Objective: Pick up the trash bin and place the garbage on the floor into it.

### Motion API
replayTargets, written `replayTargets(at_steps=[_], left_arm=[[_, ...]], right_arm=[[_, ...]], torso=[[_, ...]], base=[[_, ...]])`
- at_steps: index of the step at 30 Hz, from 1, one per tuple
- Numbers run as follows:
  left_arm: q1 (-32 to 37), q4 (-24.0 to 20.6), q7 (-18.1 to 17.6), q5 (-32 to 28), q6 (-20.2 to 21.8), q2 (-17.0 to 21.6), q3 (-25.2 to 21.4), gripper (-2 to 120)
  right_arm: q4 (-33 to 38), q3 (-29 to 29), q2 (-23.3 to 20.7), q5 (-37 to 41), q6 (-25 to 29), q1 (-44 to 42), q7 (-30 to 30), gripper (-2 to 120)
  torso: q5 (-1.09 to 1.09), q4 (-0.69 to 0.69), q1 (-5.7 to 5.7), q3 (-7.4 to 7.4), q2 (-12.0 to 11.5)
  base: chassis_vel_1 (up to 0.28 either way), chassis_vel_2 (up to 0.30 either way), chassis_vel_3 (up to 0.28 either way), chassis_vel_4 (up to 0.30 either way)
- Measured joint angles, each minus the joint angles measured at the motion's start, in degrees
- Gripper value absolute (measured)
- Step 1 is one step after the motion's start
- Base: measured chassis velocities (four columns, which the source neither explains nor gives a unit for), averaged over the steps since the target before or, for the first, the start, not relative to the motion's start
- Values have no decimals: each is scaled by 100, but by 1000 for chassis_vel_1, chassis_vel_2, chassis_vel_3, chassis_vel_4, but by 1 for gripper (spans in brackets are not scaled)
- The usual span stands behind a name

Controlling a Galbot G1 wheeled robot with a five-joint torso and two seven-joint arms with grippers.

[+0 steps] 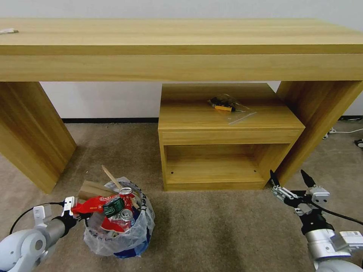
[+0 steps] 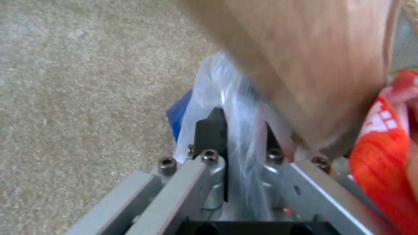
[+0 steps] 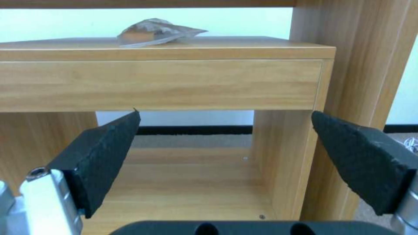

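The bin (image 1: 120, 230) stands on the carpet (image 1: 211, 234) in front of the low cabinet (image 1: 227, 124), off toward its left corner. It is heaped full: red cans (image 1: 126, 192), a red wrapper (image 1: 90, 206), a slab of cardboard (image 1: 92, 189) and a wooden stick (image 1: 111, 176) stand above the rim, with the bag (image 1: 141, 226) bulging round it. The carpet in front of the cabinet shows no loose litter, so the gathering looks done or close to it.

The left gripper (image 1: 77, 216) is at the bin's rim on the side away from the cabinet's right leg. In the left wrist view its jaws are pressed close with the bag (image 2: 237, 130) and, it seems, the rim pinched between them, though the blur makes the rim itself hard to pick out; a strip of blue bin wall (image 2: 179, 114) shows beside the finger.

The right gripper (image 1: 293, 181) hovers above the carpet near the cabinet's right front corner, jaws spread wide and holding nothing, pointed at the open shelf (image 3: 191, 176).

The step in hand looks like letting go of the bin. Any next move calls for keeping the bin level, since the stick and cardboard sit loosely on top.
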Motion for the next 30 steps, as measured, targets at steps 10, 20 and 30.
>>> replayTargets(at_steps=[10, 20, 30], left_arm=[[-25, -40, -73, -49, 84, 59, 3, 45], [83, -337, -213, -407, 176, 199, -168, 83], [241, -466, -225, -667, 222, 336, -411, 100]], right_arm=[[-35, -18, -5, -3, -3, -2, 6, 100], [-38, -71, -6, -13, 5, -22, 6, 100], [-24, -185, 24, -54, 2, -38, 14, 100]], torso=[[1, 2, 1, 1, 0], [5, 2, 1, 0, 0], [4, 2, 1, 0, 0]], base=[[0, 0, 0, 0], [0, 0, 0, 0], [0, 0, 0, 0]])
